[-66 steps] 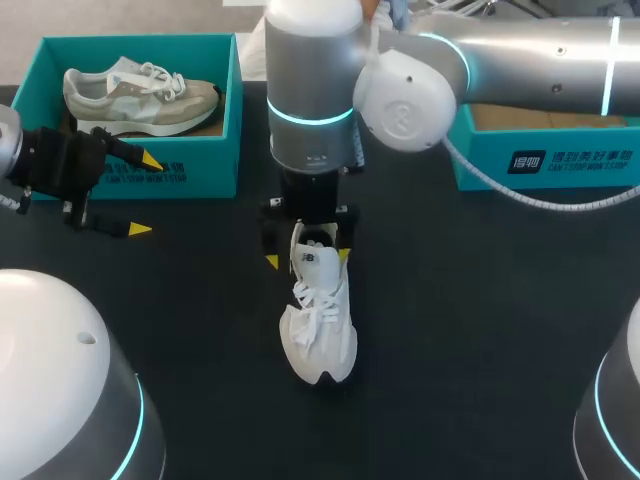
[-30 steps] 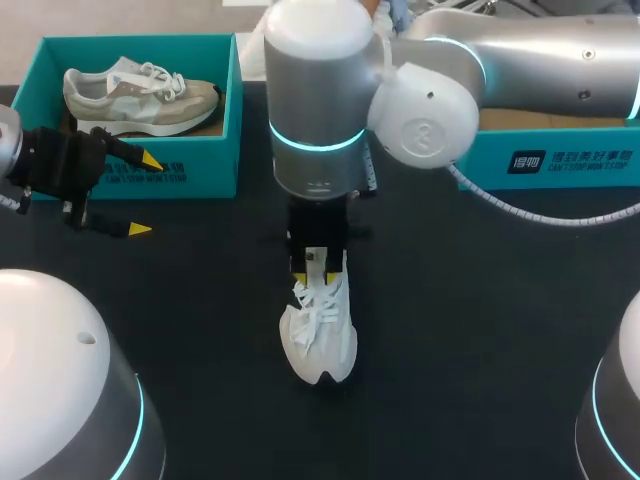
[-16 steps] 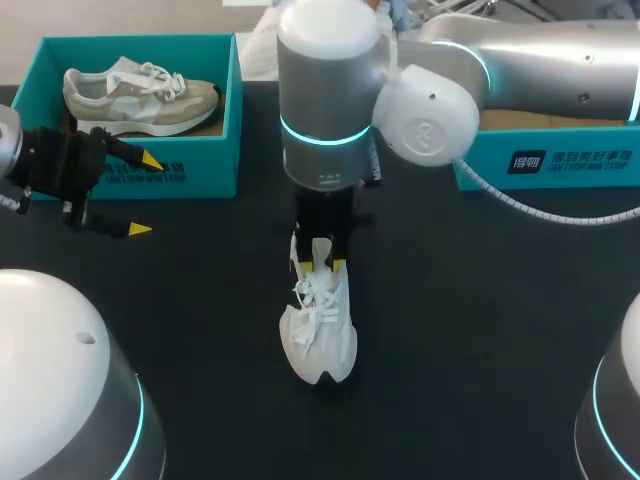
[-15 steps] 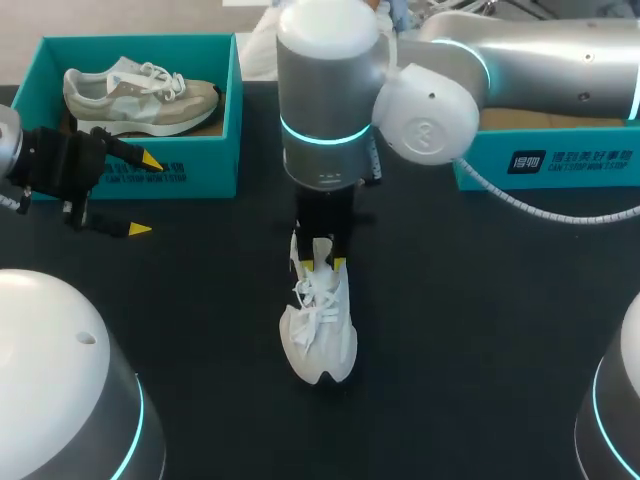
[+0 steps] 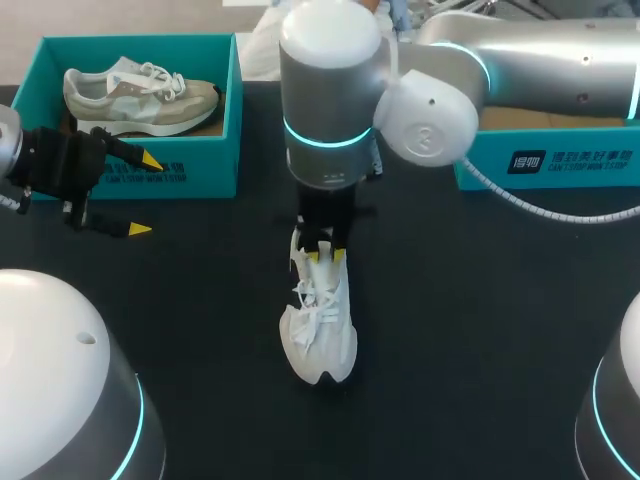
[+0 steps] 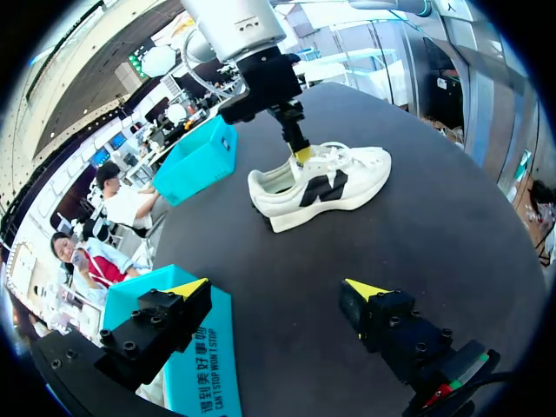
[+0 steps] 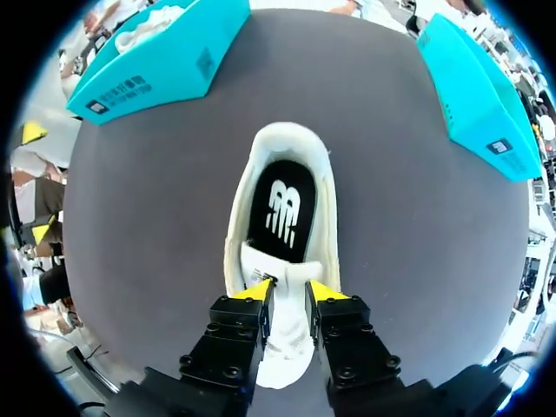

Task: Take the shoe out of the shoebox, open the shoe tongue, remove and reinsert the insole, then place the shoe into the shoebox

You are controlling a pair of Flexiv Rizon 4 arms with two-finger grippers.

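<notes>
While the white lace-up shoe point(image 5: 320, 330) stands on the matte black table point(image 5: 480, 330), well apart from the teal cardboard shoebox point(image 5: 170, 170), the right gripper point(image 7: 287, 289) pinches its soft tongue point(image 7: 261, 265) from both sides, just above the dark insole point(image 7: 282, 208) lying flat inside. The left gripper point(image 5: 145, 195) hangs spread wide beside the shoebox, which holds a grey-and-beige sneaker point(image 5: 140, 95).

The white sneaker point(image 5: 320, 320) stands mid-table. The right arm point(image 5: 330, 100) crosses in from the far right edge above it, and the right gripper point(image 5: 320, 255) pinches the shoe tongue point(image 7: 274, 265), barring the far side. The shoebox point(image 5: 215, 165) fills the far left corner, with the left gripper point(image 5: 144, 195) spread wide just before it. A second teal box point(image 5: 560, 160) lines the far right edge. Bare table point(image 5: 480, 330) lies right of the sneaker and along the near edge.
</notes>
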